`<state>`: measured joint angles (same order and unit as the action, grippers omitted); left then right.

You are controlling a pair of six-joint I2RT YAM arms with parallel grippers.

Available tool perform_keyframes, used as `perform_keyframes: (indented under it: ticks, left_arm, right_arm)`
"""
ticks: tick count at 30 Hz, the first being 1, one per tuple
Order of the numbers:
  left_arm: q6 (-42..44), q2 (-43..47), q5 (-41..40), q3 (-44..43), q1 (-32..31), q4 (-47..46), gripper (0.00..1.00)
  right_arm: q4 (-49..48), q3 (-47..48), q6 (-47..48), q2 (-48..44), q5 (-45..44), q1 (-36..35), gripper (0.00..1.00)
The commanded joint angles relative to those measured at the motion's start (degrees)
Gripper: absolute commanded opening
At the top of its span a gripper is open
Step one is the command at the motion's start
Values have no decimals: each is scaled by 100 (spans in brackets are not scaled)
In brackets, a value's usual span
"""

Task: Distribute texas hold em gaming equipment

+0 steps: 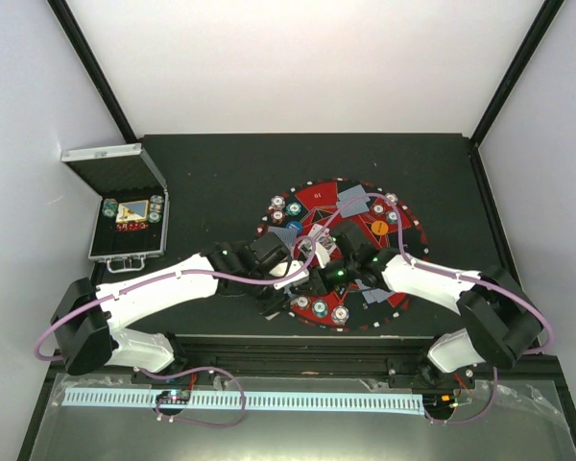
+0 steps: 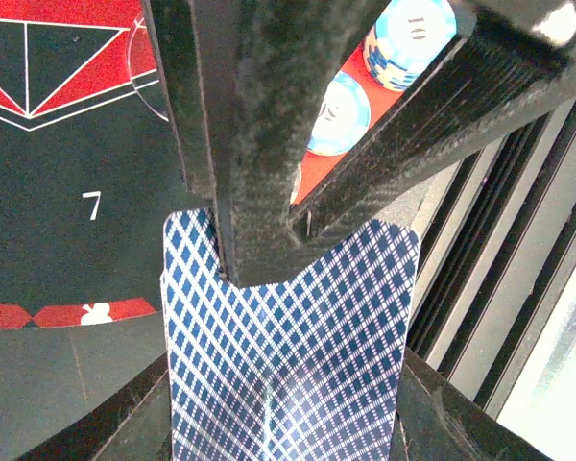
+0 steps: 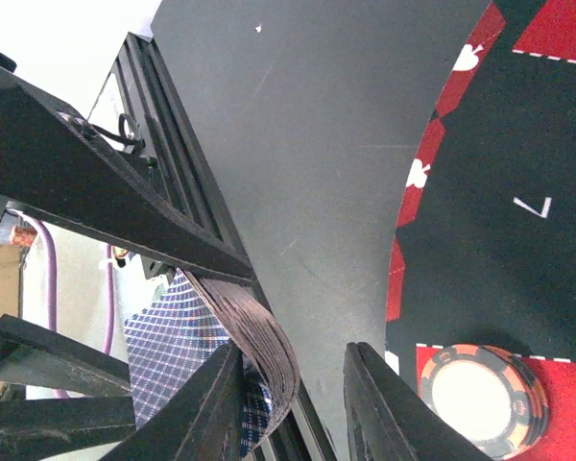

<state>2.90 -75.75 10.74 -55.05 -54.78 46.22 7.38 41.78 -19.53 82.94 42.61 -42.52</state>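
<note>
My left gripper (image 1: 290,277) is shut on a deck of blue-diamond-backed cards (image 2: 288,355), which bows between its jaws (image 2: 280,415) over the near part of the mat (image 1: 317,197). My right gripper (image 1: 328,265) meets it from the right, open. One finger (image 2: 245,144) lies on the deck's top edge. In the right wrist view the deck's curled edge (image 3: 264,336) rests against the left finger (image 3: 197,408), and the gap (image 3: 293,370) is otherwise free. Teal chips (image 2: 338,113) and an orange-edged chip stack (image 3: 480,399) sit on the mat nearby.
More chip stacks (image 1: 278,204) ring the mat, with dealt cards (image 1: 353,202) and an orange button disc (image 1: 378,228) at its far right. The open silver case (image 1: 125,226) stands at the left. The table's metal front rail (image 2: 518,240) runs along its near edge.
</note>
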Motion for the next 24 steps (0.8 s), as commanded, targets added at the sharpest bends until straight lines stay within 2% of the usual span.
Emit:
perform_keyframes:
  ticks: [1,11,24]
  left_arm:
    - [51,165,121,-59,-16,-73,50]
    - [45,165,108,-59,-15,-73,50]
    - [45,148,104,-59,-13,-79,50]
  right_arm:
    - [316,57,107,-141,-217,116,30]
    - [354,84,129,-198,6,176,21]
    - [267,37,86,-378,360,338,1]
